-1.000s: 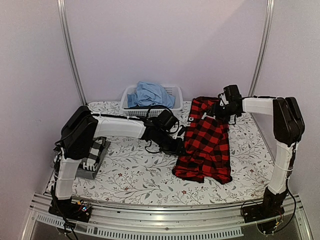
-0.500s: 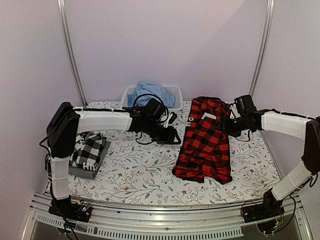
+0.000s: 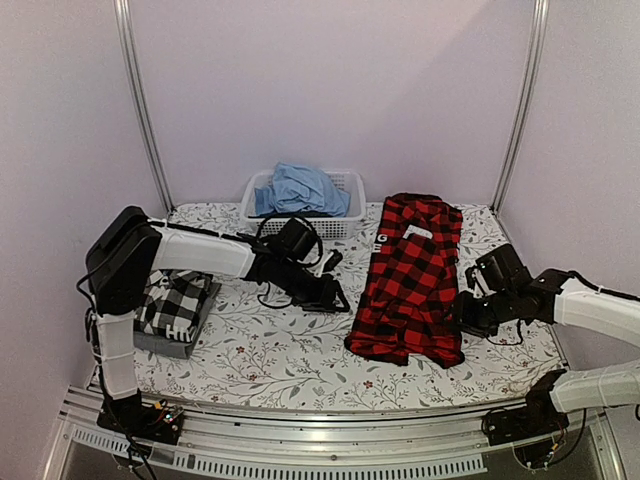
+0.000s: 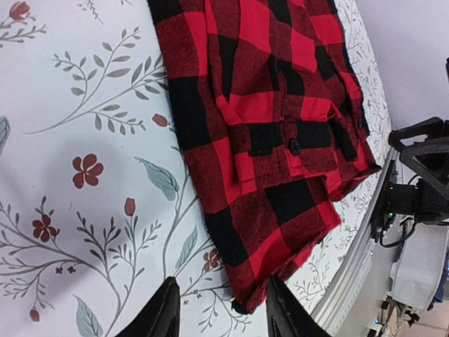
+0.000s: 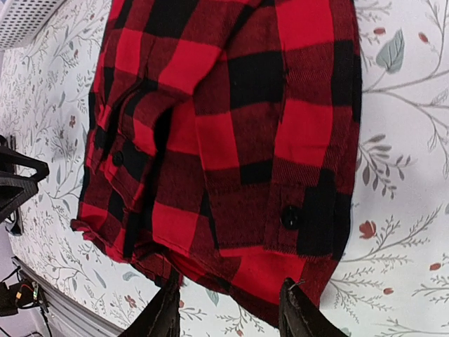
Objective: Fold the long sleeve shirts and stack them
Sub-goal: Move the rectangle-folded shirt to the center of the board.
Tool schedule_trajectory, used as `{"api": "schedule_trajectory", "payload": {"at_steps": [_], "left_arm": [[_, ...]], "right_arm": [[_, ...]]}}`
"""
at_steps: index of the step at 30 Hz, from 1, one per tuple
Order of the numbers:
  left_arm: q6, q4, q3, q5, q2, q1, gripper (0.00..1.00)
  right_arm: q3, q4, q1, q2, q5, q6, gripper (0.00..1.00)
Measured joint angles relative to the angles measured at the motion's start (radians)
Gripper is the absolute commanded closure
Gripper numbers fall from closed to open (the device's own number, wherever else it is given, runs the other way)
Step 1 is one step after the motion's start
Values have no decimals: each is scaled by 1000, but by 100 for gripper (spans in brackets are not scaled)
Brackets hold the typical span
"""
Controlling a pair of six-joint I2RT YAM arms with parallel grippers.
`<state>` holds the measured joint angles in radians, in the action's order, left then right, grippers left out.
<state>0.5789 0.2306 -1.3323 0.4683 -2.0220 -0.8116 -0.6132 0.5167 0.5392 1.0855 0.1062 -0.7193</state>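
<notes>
The red-and-black flannel shirt (image 3: 413, 280) lies folded into a long strip on the floral table, right of centre; it also shows in the left wrist view (image 4: 266, 133) and the right wrist view (image 5: 224, 133). My left gripper (image 3: 338, 297) is open and empty, low over the table at the strip's left side, aimed at its near corner (image 4: 242, 305). My right gripper (image 3: 468, 318) is open and empty at the strip's near right edge (image 5: 309, 281). A folded black-and-white check shirt (image 3: 178, 303) rests on a dark grey folded one (image 3: 170, 345) at the left.
A white basket (image 3: 345, 215) with blue cloth (image 3: 300, 188) stands at the back centre. The table's metal front rail (image 3: 330, 420) runs along the near edge. Walls close in on both sides.
My right gripper has let go of the shirt's collar end and swung down to its near right edge. My left gripper has drawn back left from the shirt. The shirt's top now lies flat.
</notes>
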Motion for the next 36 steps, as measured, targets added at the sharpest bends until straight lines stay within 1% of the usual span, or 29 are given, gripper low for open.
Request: {"api": "schedule_trajectory", "payload": {"at_steps": [3,7,10,13,15,18,23,24,26,29,31,32,33,34,36], "left_arm": [[17,-21,31,32,0,0,58],[33,-49,61,79,0,0,56],[42,-63,70,108,0,-4,54],[46,-75,70,134,-8,-10,55],[48,-84,70,153,-22,-14,55],[54,-85,70,168,-52,-24,57],[62,-83,66,183,-82,-34,58],[62,-83,61,183,-84,-36,58],[64,-83,53,185,-90,-40,61],[76,-85,42,201,-106,-46,72],[84,-86,39,207,-113,-52,84],[85,-85,39,211,-116,-55,87],[85,-84,39,214,-117,-57,90],[88,-82,39,215,-117,-59,93],[90,-79,39,215,-117,-60,96]], "right_arm": [[35,45,59,-29,-7,-65,52],[54,95,126,-43,-23,-142,44],[94,112,149,-76,-25,-191,38],[141,118,153,-101,-27,-227,38],[167,115,153,-112,-27,-245,39],[198,87,153,-110,-27,-271,46],[214,20,154,-72,-32,-291,50],[214,9,154,-66,-35,-292,52],[214,-10,154,-56,-46,-291,62],[214,-29,155,-39,-48,-288,75],[214,-41,158,-23,-48,-283,88],[214,-51,166,-13,-47,-291,95],[214,-58,174,-2,-45,-286,100],[214,-66,185,8,-44,-286,100],[209,-85,224,29,-47,-298,100]]}}
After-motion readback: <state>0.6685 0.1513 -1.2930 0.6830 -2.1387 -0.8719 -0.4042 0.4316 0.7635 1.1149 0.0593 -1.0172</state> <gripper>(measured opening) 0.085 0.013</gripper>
